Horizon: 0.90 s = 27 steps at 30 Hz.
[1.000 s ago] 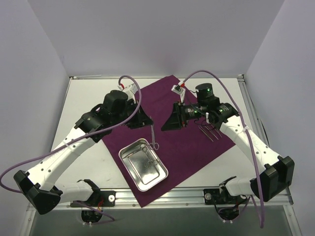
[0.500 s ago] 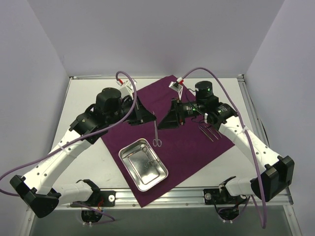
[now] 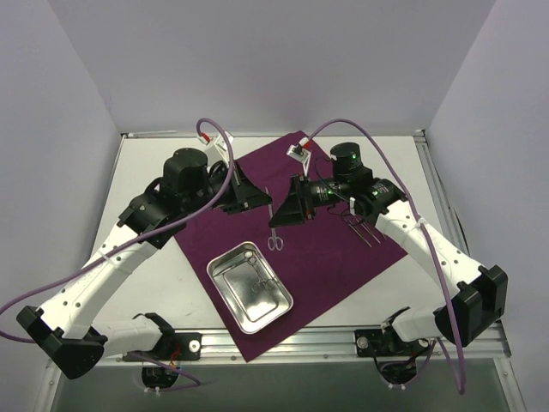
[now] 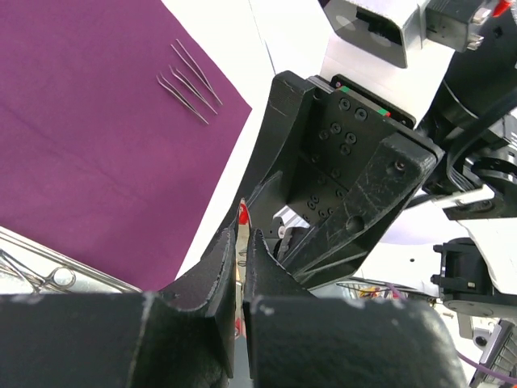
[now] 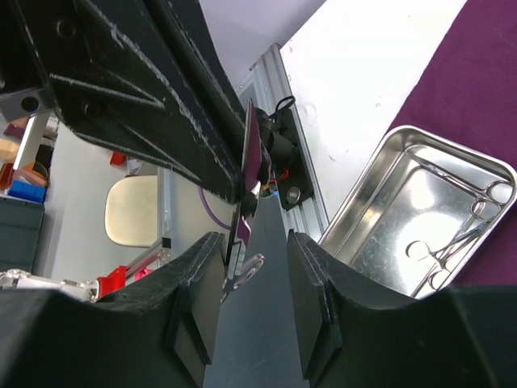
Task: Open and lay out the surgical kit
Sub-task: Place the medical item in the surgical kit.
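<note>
The maroon cloth (image 3: 322, 257) of the surgical kit lies spread on the table. On it, at the front, sits the steel tray (image 3: 276, 307), with ring-handled instruments (image 5: 452, 242) inside. My left gripper (image 3: 260, 201) is shut on a ring-handled instrument (image 3: 273, 221) that hangs with its rings down, above the cloth. In the left wrist view this instrument (image 4: 240, 246) shows edge-on between the shut fingers. My right gripper (image 3: 281, 216) faces it from the right, jaws open. In the right wrist view the instrument (image 5: 244, 234) lies between the pads, close to the left one.
Several thin metal instruments (image 3: 364, 230) lie side by side on the cloth's right part, also in the left wrist view (image 4: 187, 81). White walls enclose the table, and an aluminium rail (image 3: 283, 339) runs along its near edge.
My left gripper has carried the instrument away from the tray's corner, up and slightly right. My right gripper has moved left, so the instrument now sits between its jaws.
</note>
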{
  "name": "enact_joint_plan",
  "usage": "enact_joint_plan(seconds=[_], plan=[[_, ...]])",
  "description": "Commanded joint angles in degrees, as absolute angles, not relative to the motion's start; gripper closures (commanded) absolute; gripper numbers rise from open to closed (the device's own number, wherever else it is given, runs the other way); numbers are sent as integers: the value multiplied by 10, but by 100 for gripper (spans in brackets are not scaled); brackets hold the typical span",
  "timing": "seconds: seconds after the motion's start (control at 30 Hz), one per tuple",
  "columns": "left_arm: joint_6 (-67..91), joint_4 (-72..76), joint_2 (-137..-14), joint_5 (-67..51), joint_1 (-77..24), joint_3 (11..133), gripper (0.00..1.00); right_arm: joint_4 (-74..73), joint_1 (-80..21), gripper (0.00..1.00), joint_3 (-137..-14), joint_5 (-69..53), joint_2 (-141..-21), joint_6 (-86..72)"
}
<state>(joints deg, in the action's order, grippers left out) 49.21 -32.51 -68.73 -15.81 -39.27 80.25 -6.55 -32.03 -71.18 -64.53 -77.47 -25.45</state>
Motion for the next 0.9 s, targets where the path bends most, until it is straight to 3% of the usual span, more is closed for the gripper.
enact_joint_plan(seconds=[0.0,0.1,0.23,0.27,0.4,0.47,0.67,0.87], plan=[[499,-315,-695,-154,-390,837,98,-71,-330,64,-747,-624,-788,-247],[497,-315,-702,-155,-391,841,98,-76,-343,68,-761,-609,-803,-247],[496,-319,-708,-155,-390,845,98,-112,-350,100,-777,-606,-822,-231],[490,-329,-708,-153,-390,849,92,-113,-350,100,-777,-607,-823,-229],[455,-349,-685,-144,-384,849,39,-92,-343,100,-760,-613,-811,-246],[434,-341,-663,-165,-371,822,30,-73,-335,100,-752,-620,-804,-259],[413,-303,-594,-261,-335,726,22,-62,-284,100,-754,-641,-789,-282],[454,-181,-573,-331,-348,652,22,40,-279,100,-772,-660,-787,-391]])
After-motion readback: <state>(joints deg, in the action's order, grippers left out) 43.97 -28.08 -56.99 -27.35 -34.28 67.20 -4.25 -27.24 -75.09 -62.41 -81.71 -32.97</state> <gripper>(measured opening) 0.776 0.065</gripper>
